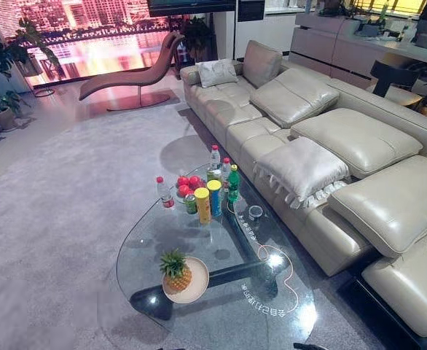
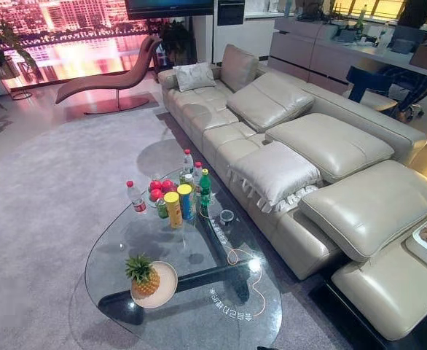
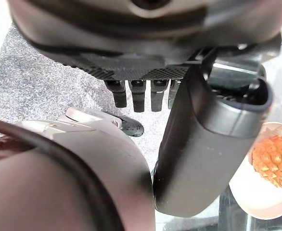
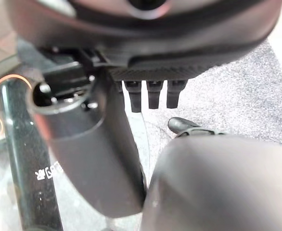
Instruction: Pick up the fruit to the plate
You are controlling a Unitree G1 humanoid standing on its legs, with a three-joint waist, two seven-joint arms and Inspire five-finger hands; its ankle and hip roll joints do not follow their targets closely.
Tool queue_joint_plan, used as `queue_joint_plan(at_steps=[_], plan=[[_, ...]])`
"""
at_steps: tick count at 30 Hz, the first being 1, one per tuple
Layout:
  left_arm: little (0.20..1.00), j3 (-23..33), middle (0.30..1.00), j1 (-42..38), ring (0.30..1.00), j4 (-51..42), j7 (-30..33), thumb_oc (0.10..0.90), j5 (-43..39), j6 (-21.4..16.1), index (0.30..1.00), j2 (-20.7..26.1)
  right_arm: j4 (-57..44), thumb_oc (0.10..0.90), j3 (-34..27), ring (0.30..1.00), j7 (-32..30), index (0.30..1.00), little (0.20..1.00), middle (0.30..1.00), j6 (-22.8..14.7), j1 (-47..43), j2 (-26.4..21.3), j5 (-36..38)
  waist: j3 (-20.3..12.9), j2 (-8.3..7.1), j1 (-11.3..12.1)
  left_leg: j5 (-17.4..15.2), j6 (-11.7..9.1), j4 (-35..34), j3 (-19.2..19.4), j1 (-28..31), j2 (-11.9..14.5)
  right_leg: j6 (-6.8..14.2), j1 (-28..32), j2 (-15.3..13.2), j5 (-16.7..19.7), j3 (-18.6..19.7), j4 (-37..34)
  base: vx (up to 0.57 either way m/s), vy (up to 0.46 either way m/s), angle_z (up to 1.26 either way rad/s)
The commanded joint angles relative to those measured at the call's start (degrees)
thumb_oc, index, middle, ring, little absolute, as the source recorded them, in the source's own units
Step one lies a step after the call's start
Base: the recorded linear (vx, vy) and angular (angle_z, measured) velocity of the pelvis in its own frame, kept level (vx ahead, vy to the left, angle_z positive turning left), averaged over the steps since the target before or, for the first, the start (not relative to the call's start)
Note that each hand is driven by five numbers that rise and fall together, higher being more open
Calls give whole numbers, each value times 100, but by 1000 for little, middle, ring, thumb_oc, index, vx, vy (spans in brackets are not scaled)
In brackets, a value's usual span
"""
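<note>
Leather, pale beige, covers the long sofa [image 1: 323, 138] that runs along the right side of the room, and a grey carpet [image 1: 68, 211] lies under everything. Just beside the sofa stands the glass tabletop [image 1: 264, 306], oval and transparent. At its far end a group of bottles [image 1: 232, 184] and tall cans [image 1: 202, 205] stands close together, with some red fruit [image 1: 187, 183] behind them. At the near end there is a cream plate [image 1: 197, 286], and a pineapple [image 1: 175, 272] already rests on it, upright, toward the plate's left part. The left hand [image 3: 141, 94] hangs low beside the table with its fingers straight and nothing in them; the plate and pineapple show just past its thumb. The right hand [image 4: 150, 94] is also relaxed, fingers straight, empty, near the table's dark base. I judge that the red fruit is what remains to bring over. To do this well, the robot should come closer first, then reach past the cans without knocking them, and take one fruit with a gentle closing, because round fruit can roll on glass.
</note>
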Motion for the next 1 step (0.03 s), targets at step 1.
queue_joint_plan(at_steps=[1], plan=[[900,-10,900,-202,900,556,-17,800,55,112,900,-19,307,800,-134,900,-126,900,900,900,-115,-284,257,234,127,-289,54,-128,-33,-8,113,164,-24,42,-200,-249,347,301,109,0,0,0]])
